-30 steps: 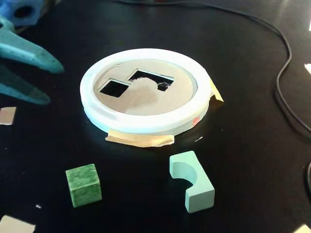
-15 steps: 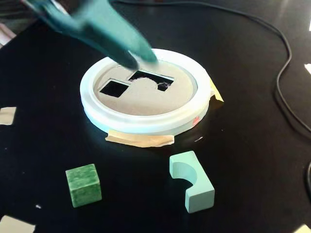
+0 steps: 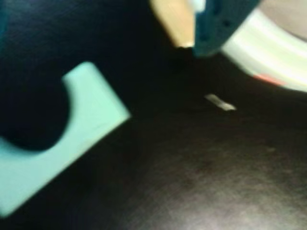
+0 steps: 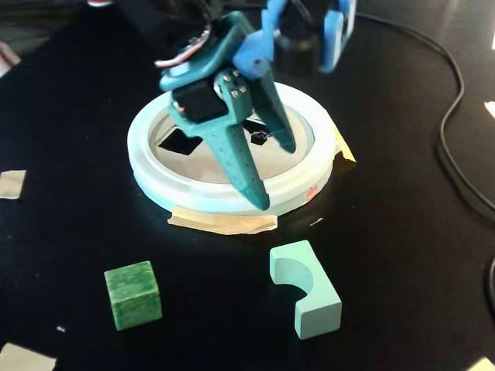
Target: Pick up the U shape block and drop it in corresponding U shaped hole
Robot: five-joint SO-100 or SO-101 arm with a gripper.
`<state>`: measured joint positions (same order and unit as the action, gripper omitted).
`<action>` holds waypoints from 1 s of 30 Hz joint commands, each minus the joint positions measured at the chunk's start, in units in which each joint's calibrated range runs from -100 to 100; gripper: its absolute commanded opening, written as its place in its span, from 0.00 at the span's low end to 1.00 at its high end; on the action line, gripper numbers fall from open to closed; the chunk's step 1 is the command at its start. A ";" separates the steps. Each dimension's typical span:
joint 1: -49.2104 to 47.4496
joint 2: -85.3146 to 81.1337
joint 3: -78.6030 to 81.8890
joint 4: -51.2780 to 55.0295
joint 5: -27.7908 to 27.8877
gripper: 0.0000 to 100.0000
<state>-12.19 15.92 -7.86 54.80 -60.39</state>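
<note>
The U shape block [image 4: 304, 288], pale mint with its notch facing left, lies flat on the black table in front of the disc; in the wrist view the block [image 3: 72, 139] sits at lower left, blurred. My teal gripper [image 4: 272, 175] hangs open over the disc's front part, its longer finger [image 4: 246, 174] reaching past the white rim [image 4: 155, 174], apart from the block and with nothing between its jaws. The U shaped hole [image 4: 255, 125] is mostly hidden behind the fingers. One teal finger [image 3: 216, 28] shows at the top of the wrist view.
A darker green cube [image 4: 133, 294] stands at front left. A square cutout [image 4: 179, 141] is in the disc's left half. Beige tape [image 4: 224, 222] pokes out under the rim. A black cable [image 4: 448, 139] runs down the right side. Paper scraps [image 4: 11, 184] lie at the left.
The gripper swept in from the far left, across the disc's back, and now hangs open over its front rim, closer to the block. Blocks and disc have not moved.
</note>
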 commanded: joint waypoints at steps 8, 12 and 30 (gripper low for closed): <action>-0.17 30.25 -35.40 -0.86 -2.64 0.64; 2.20 32.58 -35.86 -1.16 -2.34 0.64; 2.95 30.17 -46.51 -0.26 -1.90 0.64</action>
<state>-9.59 49.71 -48.37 54.51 -62.54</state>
